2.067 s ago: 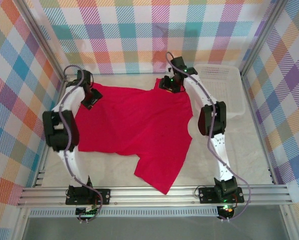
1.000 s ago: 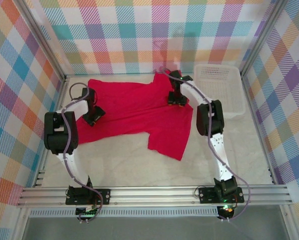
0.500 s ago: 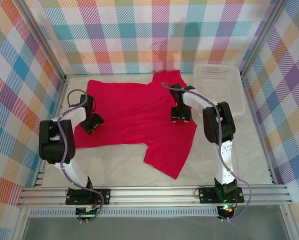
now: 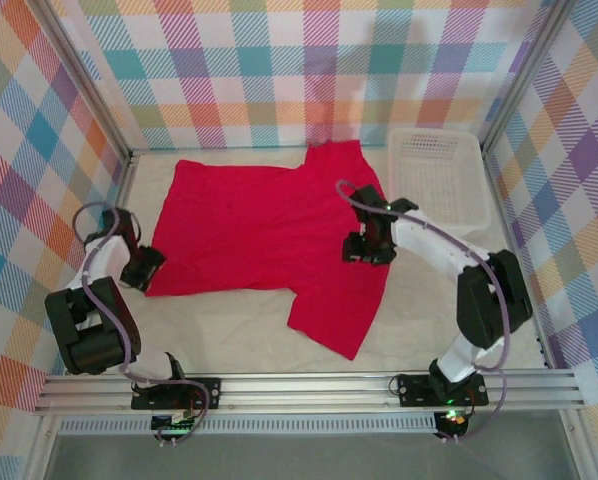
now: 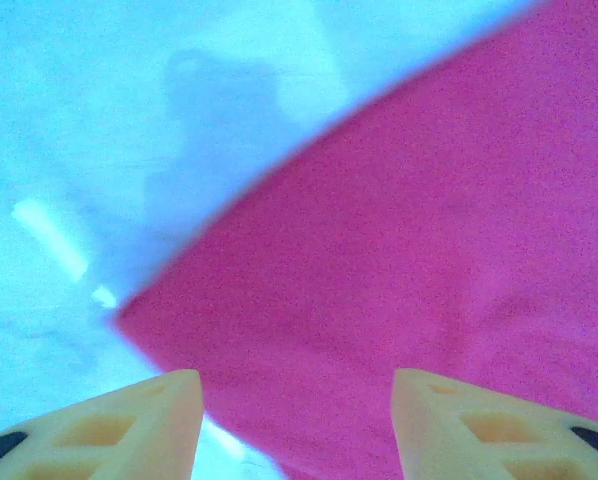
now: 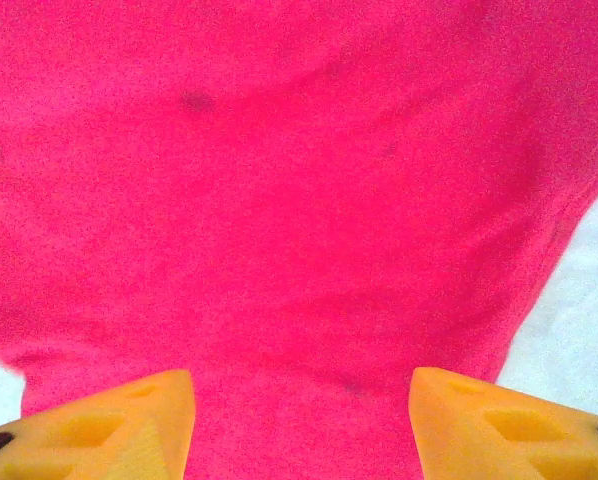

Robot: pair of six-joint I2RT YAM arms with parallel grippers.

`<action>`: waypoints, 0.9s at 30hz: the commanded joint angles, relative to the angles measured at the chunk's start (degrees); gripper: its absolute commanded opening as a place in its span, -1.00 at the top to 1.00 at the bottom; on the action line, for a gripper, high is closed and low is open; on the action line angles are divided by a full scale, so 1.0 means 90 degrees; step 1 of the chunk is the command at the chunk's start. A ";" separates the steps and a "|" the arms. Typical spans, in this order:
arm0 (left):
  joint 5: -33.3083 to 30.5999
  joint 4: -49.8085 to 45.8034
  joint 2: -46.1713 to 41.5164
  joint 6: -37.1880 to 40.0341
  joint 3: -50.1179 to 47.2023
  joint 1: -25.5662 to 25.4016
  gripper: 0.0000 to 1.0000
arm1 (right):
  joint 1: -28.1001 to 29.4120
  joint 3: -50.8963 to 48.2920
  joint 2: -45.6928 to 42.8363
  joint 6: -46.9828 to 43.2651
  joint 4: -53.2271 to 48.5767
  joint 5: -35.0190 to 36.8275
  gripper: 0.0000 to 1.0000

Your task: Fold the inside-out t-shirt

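Both arms have drawn back: the left arm [image 4: 97, 252] now crooks at the worktop's [image 4: 239, 335] left edge, and the right arm [image 4: 431, 245] bends in low from the right. The inside-out t-shirt [image 4: 249, 220] lies spread flat towards the far side, one flap trailing nearward. The left jaws stand parted and empty over its near-left corner, and the right jaws stand parted and empty over its right-hand cloth.

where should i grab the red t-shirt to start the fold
Pinch the t-shirt at its near-left corner, coming in low from the left. That corner lies flat with two free edges on the table, and the left tool hangs right over it, jaws apart.
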 commanded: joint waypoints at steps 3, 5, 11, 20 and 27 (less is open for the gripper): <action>0.0381 0.0245 0.0041 -0.0259 -0.0492 0.0214 -0.03 | 0.0431 -0.0684 -0.0718 0.0693 0.0164 -0.0195 -0.19; 0.0385 0.0392 0.0205 -0.0315 -0.0524 0.0222 -0.05 | 0.0561 -0.0907 -0.0927 0.0821 0.0164 -0.0206 -0.19; 0.0337 0.0890 0.0781 -0.0444 -0.0496 0.0212 -0.03 | 0.1224 -0.1559 -0.1287 0.1364 0.0153 -0.0265 -0.19; 0.0517 0.1143 0.0599 -0.0547 -0.0547 0.0188 1.00 | 0.2764 -0.2718 -0.1630 0.2704 0.0276 -0.0189 -0.21; 0.0349 0.0728 -0.0560 -0.0541 -0.0851 0.0148 1.00 | 0.3278 -0.3152 -0.1289 0.3329 0.1033 -0.0199 -0.22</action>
